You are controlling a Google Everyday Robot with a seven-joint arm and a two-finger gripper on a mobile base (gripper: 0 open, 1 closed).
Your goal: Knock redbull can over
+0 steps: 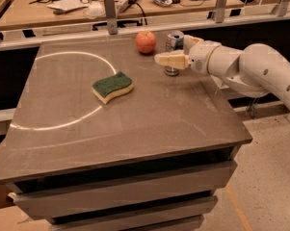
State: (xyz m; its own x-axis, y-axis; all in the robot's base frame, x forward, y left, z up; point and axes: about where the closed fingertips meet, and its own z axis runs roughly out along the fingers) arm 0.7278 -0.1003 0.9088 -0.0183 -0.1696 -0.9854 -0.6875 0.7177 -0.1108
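Since the can [173, 41] stands upright by the apple [145, 42] near the table's [135, 124] far edge, we hold the gripper [160, 59] level across its front (pincer mostly open, gripping nothing), apparently to shove it over.

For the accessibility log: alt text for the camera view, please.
The robot's hand, reaching in from the right, crosses in front of an upright redbull can near the far edge of the table. A red apple sits just left of the can, and a green sponge lies nearer the middle.
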